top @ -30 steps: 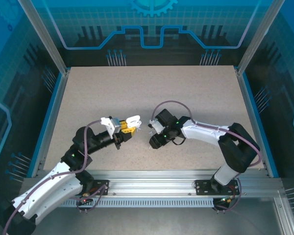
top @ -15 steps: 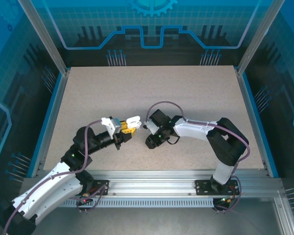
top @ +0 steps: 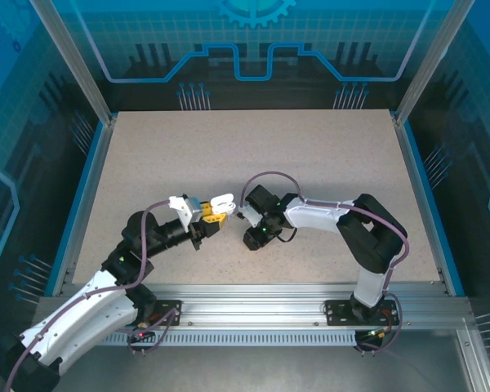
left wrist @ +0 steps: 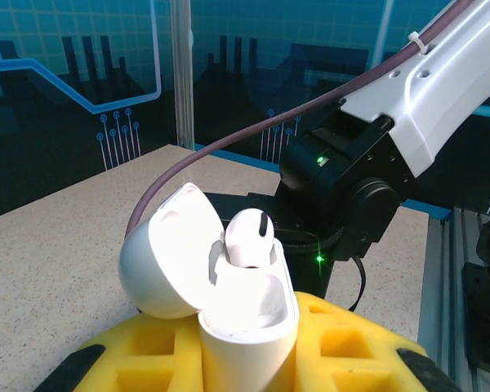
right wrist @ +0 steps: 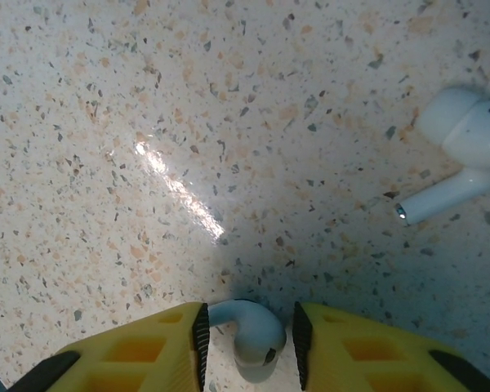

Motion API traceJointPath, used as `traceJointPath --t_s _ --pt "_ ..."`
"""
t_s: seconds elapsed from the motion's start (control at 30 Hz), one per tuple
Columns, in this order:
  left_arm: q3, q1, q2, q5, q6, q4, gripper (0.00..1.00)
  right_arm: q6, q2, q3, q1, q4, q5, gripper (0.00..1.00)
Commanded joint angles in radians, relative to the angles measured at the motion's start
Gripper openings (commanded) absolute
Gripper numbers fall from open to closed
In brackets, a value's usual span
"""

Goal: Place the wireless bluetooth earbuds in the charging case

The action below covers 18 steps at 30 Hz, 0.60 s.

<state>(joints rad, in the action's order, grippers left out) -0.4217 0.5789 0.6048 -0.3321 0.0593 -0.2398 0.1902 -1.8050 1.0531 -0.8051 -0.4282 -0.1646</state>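
My left gripper [top: 215, 214] is shut on the white charging case [left wrist: 247, 331], held upright between its yellow fingers [left wrist: 367, 343]. The lid [left wrist: 159, 261] hangs open to the left, and one white earbud [left wrist: 250, 237] sits in the case's far socket. My right gripper [right wrist: 247, 339] points down at the table just right of the case [top: 223, 201]. Its jaws stand close on either side of a white earbud [right wrist: 257, 335] lying on the table, with a thin gap at the right pad. Another white earbud [right wrist: 465, 135] lies on the table at the upper right.
The speckled table [top: 253, 147] stretches wide behind both arms. The right arm's black wrist [left wrist: 351, 188] and its cable loom right behind the open case. Blue walls and metal posts ring the table.
The right arm has slid a little to the left, its elbow folding in, and its gripper has come nearer to the held case. The left arm and the case have stayed still.
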Motion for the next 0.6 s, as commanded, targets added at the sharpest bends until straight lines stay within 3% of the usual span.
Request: traceJointPath --t_s 0.0,0.57 --pt "-0.004 0.007 -0.006 0.017 0.019 -0.001 0.0 -0.013 -0.017 0.01 -0.014 -0.032 0.007 0.33" --pt "-0.005 0.006 -0.007 0.021 0.017 0.011 0.0 -0.004 0.008 -0.018 -0.017 -0.019 0.012 0.23"
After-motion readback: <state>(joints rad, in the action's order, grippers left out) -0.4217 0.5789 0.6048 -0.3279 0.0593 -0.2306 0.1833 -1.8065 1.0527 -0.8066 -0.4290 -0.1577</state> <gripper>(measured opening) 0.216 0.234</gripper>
